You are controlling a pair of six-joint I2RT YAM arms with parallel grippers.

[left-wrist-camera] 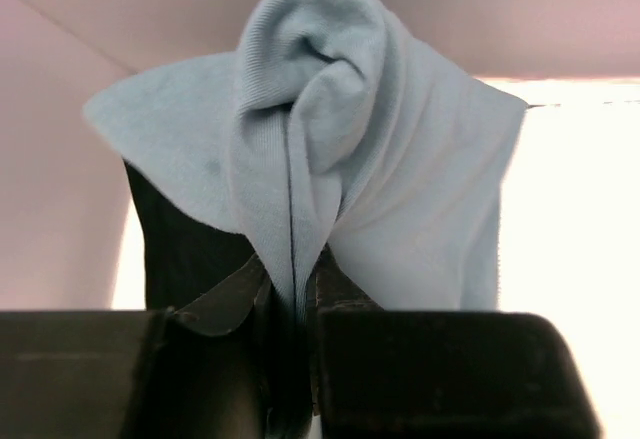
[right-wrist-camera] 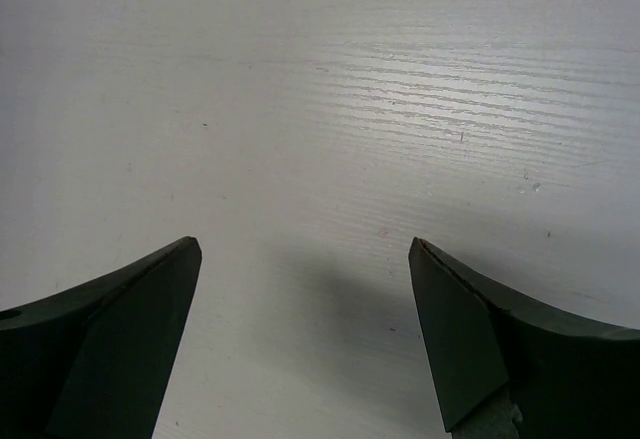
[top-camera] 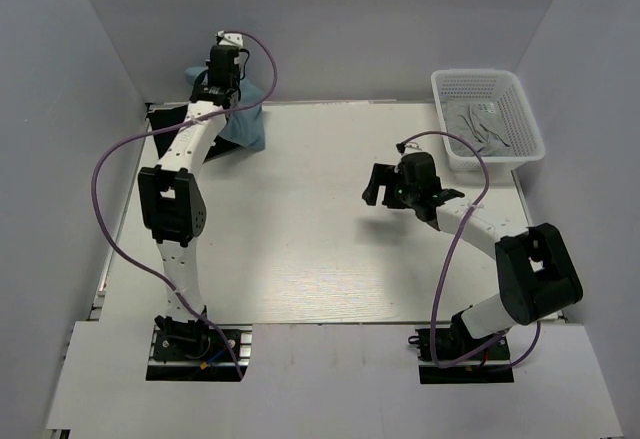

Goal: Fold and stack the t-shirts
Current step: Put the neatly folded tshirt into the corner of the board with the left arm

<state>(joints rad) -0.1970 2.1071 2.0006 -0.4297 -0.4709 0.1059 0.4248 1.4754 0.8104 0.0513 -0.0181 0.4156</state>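
Early stage. Left jaws clamped on teal tee (left-wrist-camera: 400, 189), lifted and bunched at 11 o'clock. Right jaws spread wide, empty, over surface (right-wrist-camera: 350, 79). Black tee already folded at back left.

White wood-grain tabletop (top-camera: 330, 239); plain pale walls (top-camera: 350, 29) left, back, right; even light, soft shadows.
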